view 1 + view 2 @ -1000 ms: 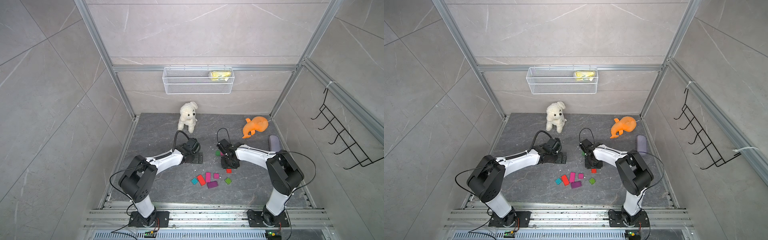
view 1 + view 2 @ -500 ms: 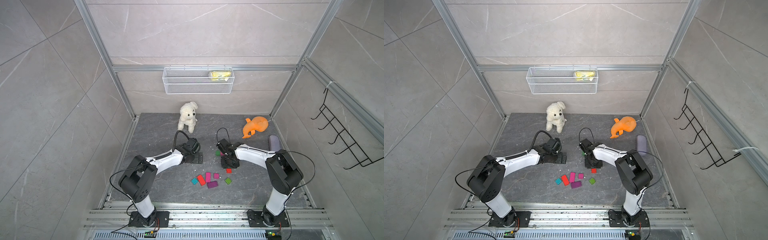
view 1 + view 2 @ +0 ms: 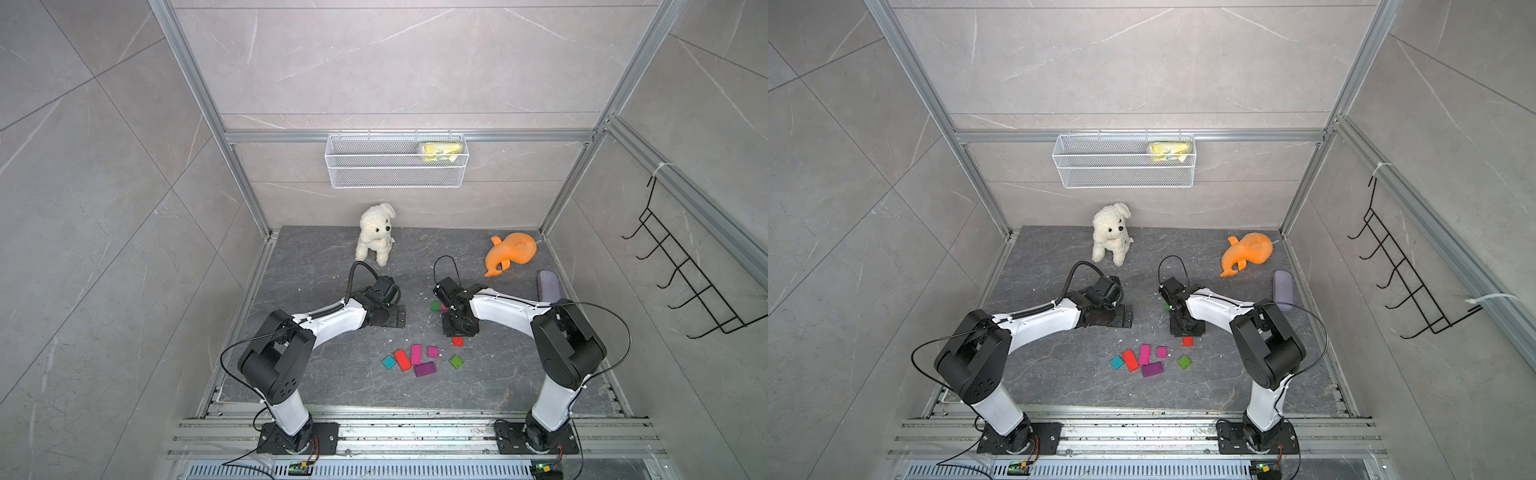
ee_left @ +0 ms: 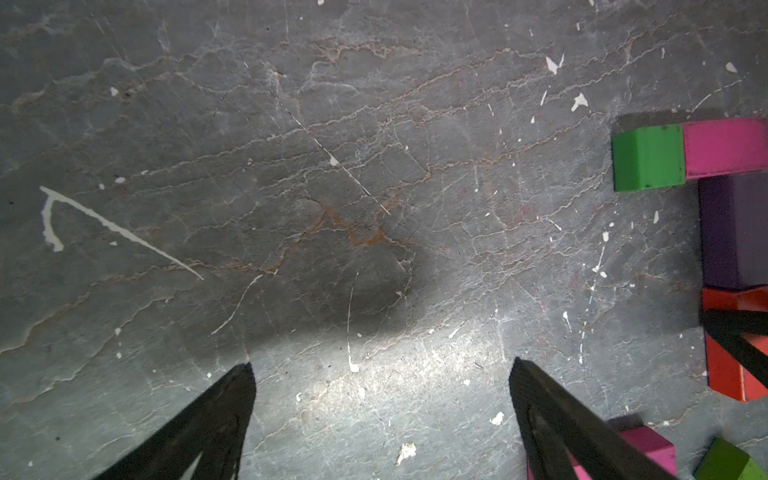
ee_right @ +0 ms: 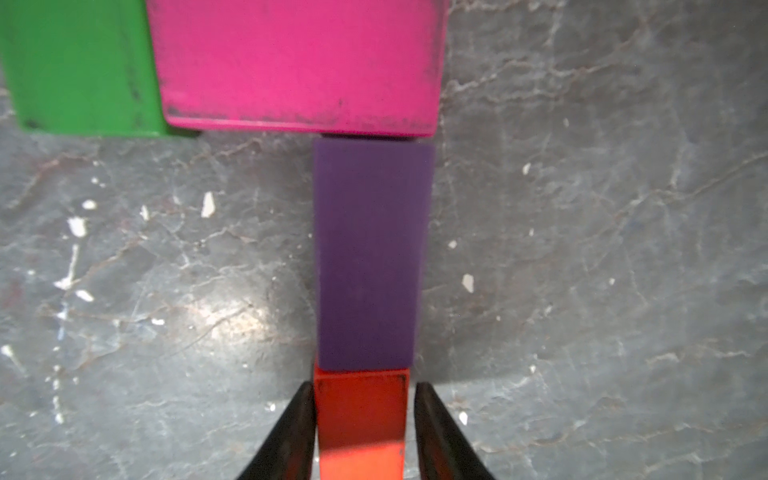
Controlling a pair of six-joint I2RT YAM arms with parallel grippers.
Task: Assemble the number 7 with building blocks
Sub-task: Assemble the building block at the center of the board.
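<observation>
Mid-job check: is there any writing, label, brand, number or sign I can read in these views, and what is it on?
No text can be read in any view.
On the yellow packet in the wire basket: faint marks, too small to read.
On the green block, pink block, purple block and red block: no writing, only scuffs.

Colours up close: a green block, a magenta-pink block scuffed dark along one edge, a deep purple block, and a red block glowing orange-bright at one end. The surface is dark grey, veined pale and rusty, flecked white. In a top view: a teal block, a cream-white plush dog, an orange toy.
</observation>
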